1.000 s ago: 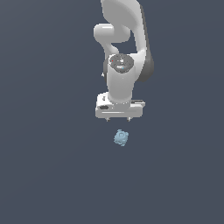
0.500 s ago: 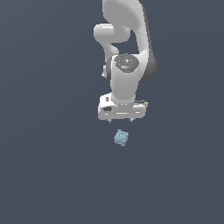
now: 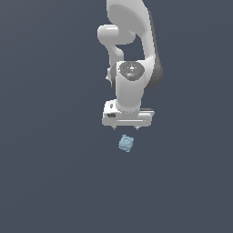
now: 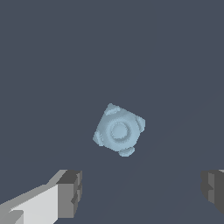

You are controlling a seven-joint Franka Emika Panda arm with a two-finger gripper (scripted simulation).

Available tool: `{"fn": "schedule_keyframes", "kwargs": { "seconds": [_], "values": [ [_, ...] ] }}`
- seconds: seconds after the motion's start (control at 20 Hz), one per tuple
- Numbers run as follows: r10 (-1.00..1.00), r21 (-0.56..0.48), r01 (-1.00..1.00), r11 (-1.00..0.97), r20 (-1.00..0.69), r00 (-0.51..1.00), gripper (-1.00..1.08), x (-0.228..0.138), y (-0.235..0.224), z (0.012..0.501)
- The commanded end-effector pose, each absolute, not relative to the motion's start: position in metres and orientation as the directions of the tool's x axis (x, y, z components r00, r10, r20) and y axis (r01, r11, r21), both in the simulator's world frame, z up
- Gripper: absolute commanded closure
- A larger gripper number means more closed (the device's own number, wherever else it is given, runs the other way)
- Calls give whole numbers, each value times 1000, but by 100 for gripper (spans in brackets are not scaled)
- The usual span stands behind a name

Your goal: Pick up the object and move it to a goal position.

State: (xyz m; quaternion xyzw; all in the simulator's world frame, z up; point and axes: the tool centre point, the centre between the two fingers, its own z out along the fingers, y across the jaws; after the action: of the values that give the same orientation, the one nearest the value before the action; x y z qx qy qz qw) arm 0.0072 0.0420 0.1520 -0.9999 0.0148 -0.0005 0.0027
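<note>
One small blue lump (image 3: 126, 143) sits on the gray floor (image 3: 50, 173) just past the wide-open gripper (image 3: 125, 127), not yet held, so the reach step is on and the arm must next drop over it.

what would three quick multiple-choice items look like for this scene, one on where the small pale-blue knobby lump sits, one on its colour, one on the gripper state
1. Where is the small pale-blue knobby lump relative to the white gripper?
A. clamped between the fingers
B. just below it in the exterior view, apart
C. on top of the arm

2. What colour is the lump?
A. pale blue
B. red
C. yellow

3. How do the gripper's jaws stand?
A. shut on the lump
B. shut on nothing
C. open

Key: 1 B, a gap shows between the gripper and the lump. 2 A, both views show it pale blue. 3 C, the wrist view shows the fingers wide apart with the lump untouched.
</note>
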Motion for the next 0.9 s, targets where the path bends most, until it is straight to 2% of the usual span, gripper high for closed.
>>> {"fn": "schedule_keyframes", "kwargs": {
  "seconds": [0.0,0.85],
  "values": [
    [-69,-6,-69,-998,0,998,-92,9,43,146],
    [-405,-2,-405,-914,-1,914,-92,25,50,97]
  ]
}}
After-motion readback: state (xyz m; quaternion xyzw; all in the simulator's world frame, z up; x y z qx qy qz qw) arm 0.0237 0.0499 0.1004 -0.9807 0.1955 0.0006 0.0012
